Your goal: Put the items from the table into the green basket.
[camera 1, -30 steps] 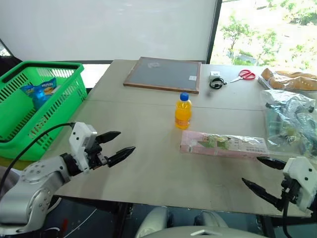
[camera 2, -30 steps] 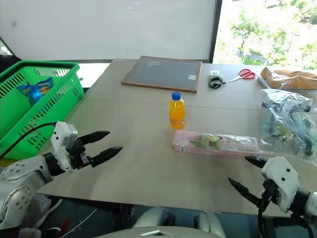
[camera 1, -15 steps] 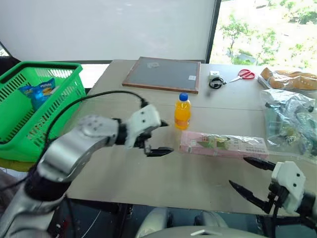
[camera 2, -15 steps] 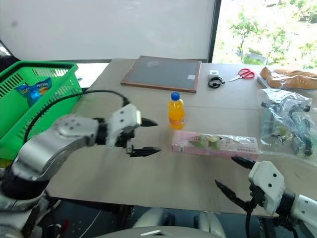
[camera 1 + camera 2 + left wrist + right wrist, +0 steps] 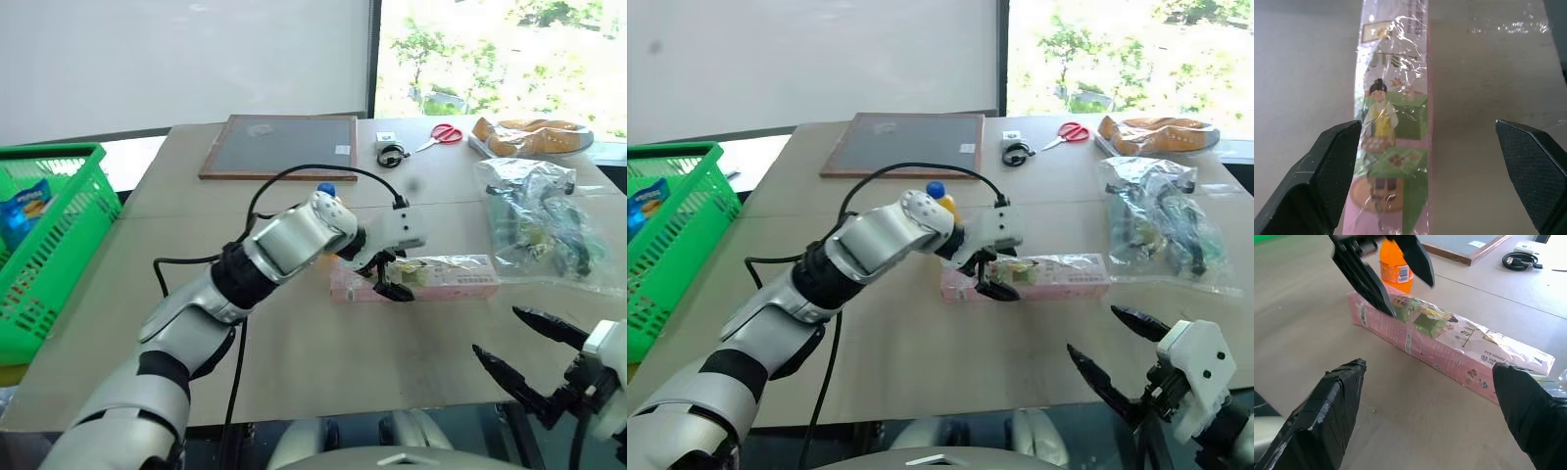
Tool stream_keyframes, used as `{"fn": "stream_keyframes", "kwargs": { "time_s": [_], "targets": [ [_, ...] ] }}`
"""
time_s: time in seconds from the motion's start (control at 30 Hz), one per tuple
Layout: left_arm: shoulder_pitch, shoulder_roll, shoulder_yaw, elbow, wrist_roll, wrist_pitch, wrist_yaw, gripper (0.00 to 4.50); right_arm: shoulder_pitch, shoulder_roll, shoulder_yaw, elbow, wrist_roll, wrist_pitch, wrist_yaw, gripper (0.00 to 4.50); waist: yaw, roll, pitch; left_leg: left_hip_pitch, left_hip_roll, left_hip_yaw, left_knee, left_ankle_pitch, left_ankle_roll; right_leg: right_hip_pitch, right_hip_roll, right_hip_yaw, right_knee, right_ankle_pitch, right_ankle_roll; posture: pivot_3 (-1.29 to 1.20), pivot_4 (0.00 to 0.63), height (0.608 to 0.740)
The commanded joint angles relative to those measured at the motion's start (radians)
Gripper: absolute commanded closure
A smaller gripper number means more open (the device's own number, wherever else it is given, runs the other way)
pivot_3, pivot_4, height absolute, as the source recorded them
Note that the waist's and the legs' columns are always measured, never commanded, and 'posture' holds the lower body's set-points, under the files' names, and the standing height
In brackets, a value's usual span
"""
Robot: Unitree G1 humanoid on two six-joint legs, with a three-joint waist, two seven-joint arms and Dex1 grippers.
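Reaching: the left gripper (image 5: 392,279) hangs just over the near end of the pink packet (image 5: 431,277), fingers spread wide and nothing held between them; from the wrist view one finger (image 5: 1334,166) sits over the packet's edge and the other stands well off to the side over bare table.
Step in hand: lining up on the packet before a grasp, as I judge it; no pinch has begun.
Next move calls for: bringing the fingers down so they straddle the packet's narrow width, then closing. The clear wrap looks slick and the packet is long, so a grip at one end may let it droop or slip.
Packet's place: lying flat on the table (image 5: 294,352), its end just beside the orange-drink bottle (image 5: 1396,267), which stands upright behind it.
Green basket (image 5: 49,255): well apart at the table's left edge, a blue snack bag already inside.
Right gripper (image 5: 534,357): low at the near right corner of the table, fingers wide apart and empty.
Writing: the packet shows a cartoon figure in yellow, pictured sweets and small print too fine to read; the bottle's label is not legible either.
Other things: a framed slate board (image 5: 279,147), red scissors (image 5: 439,134) and clear bags (image 5: 534,220) lie further back and to the right.
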Motion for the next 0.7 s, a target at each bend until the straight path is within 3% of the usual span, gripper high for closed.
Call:
{"fn": "stream_keyframes", "kwargs": {
  "time_s": [0.03,0.17,0.3,0.47,0.7],
  "targets": [
    [-0.028,-0.052,-0.077,0.095,0.087,-0.078,-0.018,0.00,0.024,-0.046,-0.014,-0.039,0.065,-0.048,-0.065,0.06,-0.022,0.000,0.000,0.000,0.000,-0.001,0.000,0.000,0.000,0.000,0.000,0.000,0.000,0.000,0.000,-0.36,0.066,0.740],
    [-0.041,-0.150,-0.139,0.268,0.187,-0.156,-0.011,0.00,0.030,-0.100,0.020,-0.039,0.074,-0.069,-0.132,0.06,-0.017,-0.001,0.001,0.000,0.000,-0.001,0.002,-0.001,0.002,0.002,0.000,-0.001,-0.001,0.000,0.001,-0.37,0.069,0.740],
    [-0.040,-0.179,-0.165,0.384,0.318,-0.299,0.029,0.00,0.026,-0.149,0.041,-0.039,0.084,-0.101,-0.180,0.06,-0.017,-0.004,0.002,0.001,0.000,-0.001,0.005,-0.003,0.004,0.003,-0.001,-0.001,-0.002,-0.001,0.002,-0.39,0.072,0.740],
    [-0.054,-0.177,-0.062,0.356,0.348,-0.323,0.031,0.00,0.031,-0.180,0.063,-0.039,0.079,-0.127,-0.208,0.06,-0.026,-0.004,0.004,0.000,0.000,-0.001,0.005,-0.003,0.004,0.003,0.000,-0.001,-0.001,-0.001,0.003,-0.37,0.071,0.740],
    [-0.042,-0.149,-0.056,0.358,0.417,-0.399,0.008,0.00,-0.024,-0.203,0.090,-0.039,0.080,-0.106,-0.234,0.06,-0.038,-0.004,0.005,-0.003,0.000,-0.001,0.007,-0.005,0.005,0.002,-0.001,-0.001,-0.002,-0.002,0.004,-0.35,0.067,0.740]
  ]
}}
